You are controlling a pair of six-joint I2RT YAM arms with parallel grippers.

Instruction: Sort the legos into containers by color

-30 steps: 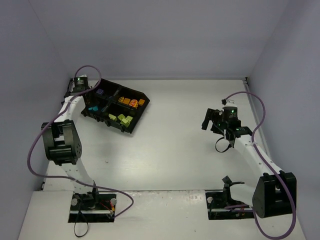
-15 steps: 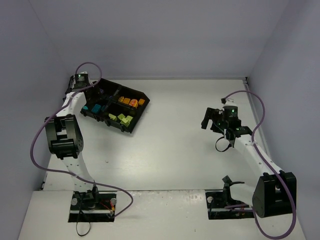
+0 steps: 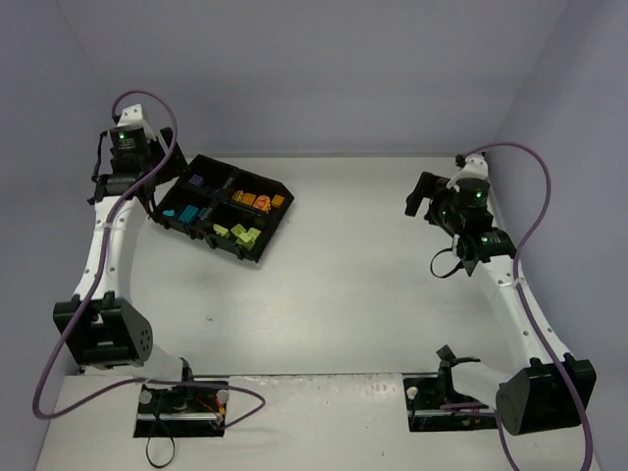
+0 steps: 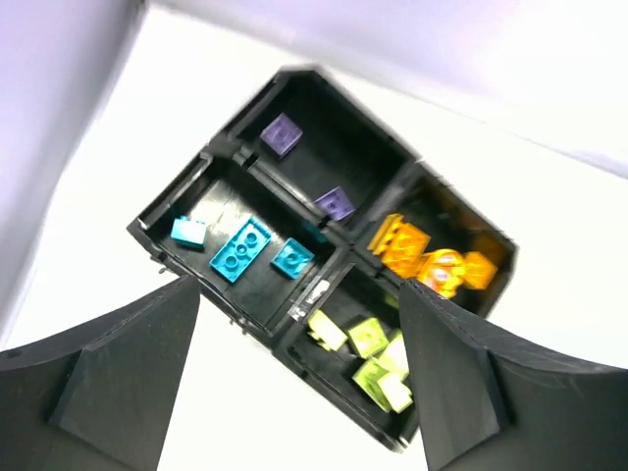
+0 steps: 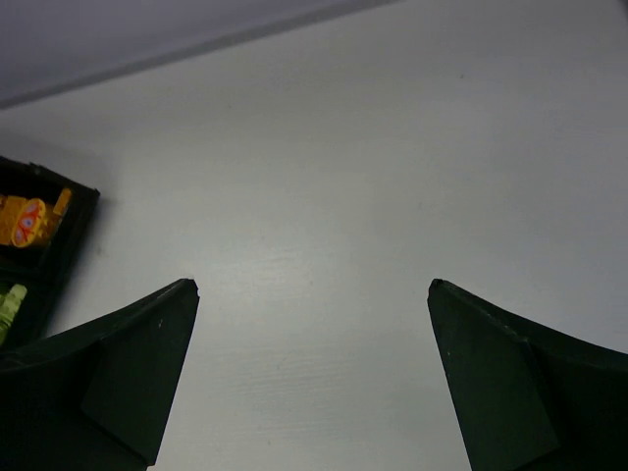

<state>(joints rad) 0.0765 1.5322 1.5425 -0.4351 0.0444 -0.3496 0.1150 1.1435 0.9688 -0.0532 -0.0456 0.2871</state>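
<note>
Two purple bricks [image 4: 282, 134] lie in the far-left compartment of the black tray [image 3: 208, 242]. Three teal bricks [image 4: 240, 250] lie in the near-left one. The orange bricks [image 4: 397, 245] fill the far-right and the yellow-green bricks [image 4: 368, 337] the near-right, about four in each heap, though we cannot count them surely. The tray sits askew at the far left of the table [image 3: 373, 285]. We see the left gripper [image 4: 296, 294] spread wide and empty, raised above the tray's left end; a second ago it was low over the teal compartment. The right gripper [image 5: 311, 287] gapes wide over the table, and its arm has swung farther back and right.
</note>
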